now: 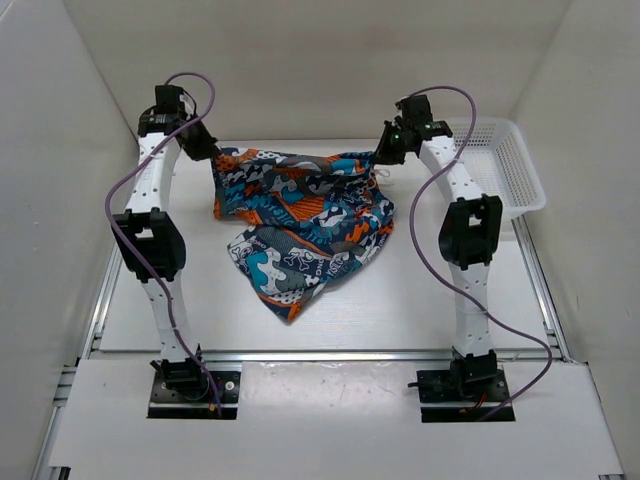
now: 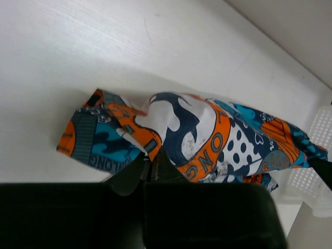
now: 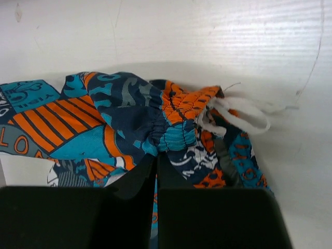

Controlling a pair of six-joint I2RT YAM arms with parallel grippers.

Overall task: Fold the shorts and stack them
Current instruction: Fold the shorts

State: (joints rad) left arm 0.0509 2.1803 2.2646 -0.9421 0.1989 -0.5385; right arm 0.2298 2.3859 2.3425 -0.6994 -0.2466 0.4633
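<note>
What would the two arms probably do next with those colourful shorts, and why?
Probably draw the left tool and right tool a little apart and upward. Both are shut on the far edge of the shorts, which lie crumpled on the table, so they look to need spreading flat before any fold.

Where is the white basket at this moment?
In the top view the white basket sits at the far right of the table, just right of the right gripper, which holds the shorts.

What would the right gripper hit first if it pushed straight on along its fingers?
The shorts: the right gripper is shut on their gathered edge. Past that fold, probably the white table; depth is unclear.
</note>
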